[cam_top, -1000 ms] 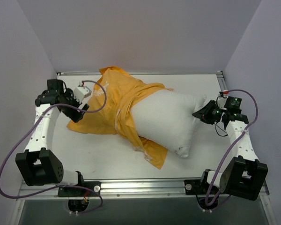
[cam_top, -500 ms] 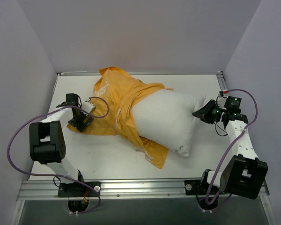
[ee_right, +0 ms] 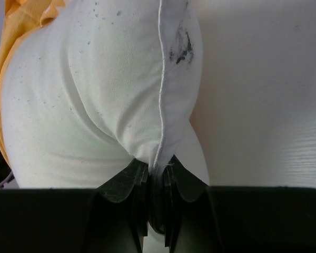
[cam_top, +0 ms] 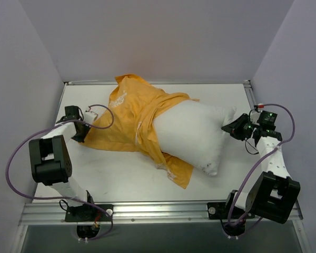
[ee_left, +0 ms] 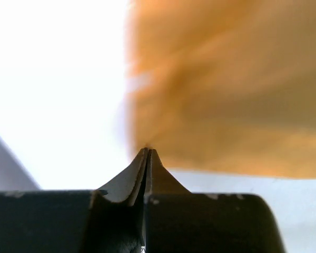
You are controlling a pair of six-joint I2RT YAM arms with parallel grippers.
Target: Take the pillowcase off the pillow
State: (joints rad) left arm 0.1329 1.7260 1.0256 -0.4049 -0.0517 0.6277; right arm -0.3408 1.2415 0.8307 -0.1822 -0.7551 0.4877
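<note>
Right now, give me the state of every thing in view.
pillow: right end held up, right part bare, left end inside the pillowcase.
pillowcase: half off, bunched up.
left end effector: shut at the pillowcase's edge; grip unclear.
right end effector: shut on the pillow's right edge.

Found right tool (ee_right: 155, 171) clamped on end edge of white pillow (ee_right: 95, 95), directly at seam (ee_right: 160, 79). Noted dark smudge (ee_right: 181, 47) beside seam, grey specks across fabric. Recorded orange pillowcase (ee_right: 21, 26) bunched at far left; pale counter (ee_right: 263, 105) to right.
</note>
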